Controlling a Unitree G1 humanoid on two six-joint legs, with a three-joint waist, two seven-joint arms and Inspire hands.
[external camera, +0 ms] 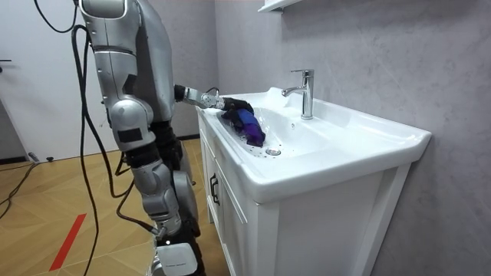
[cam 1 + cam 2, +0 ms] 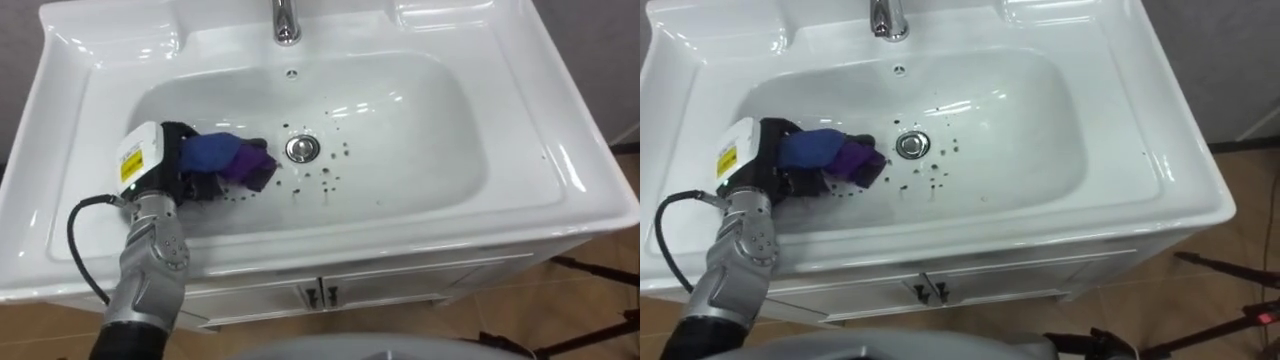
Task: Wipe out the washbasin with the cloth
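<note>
Low at the frame's left, on the floor of the white basin (image 2: pixel 420 130), the robot's left hand (image 2: pixel 172 165) holds a bunched blue and purple cloth (image 2: pixel 225 155), its fingers curled round it. Dark specks (image 2: pixel 325 185) lie scattered round the drain (image 2: pixel 302 148), just right of the cloth. Likely risks: the small wad may smear or skip specks, snag on the drain, or work loose under pressure.

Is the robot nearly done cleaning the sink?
Not yet. The left hand grips a blue and purple cloth down in the basin, just left of the drain. Around the drain lie dark specks, so those need wiping. The basin's right side looks clean.
</note>
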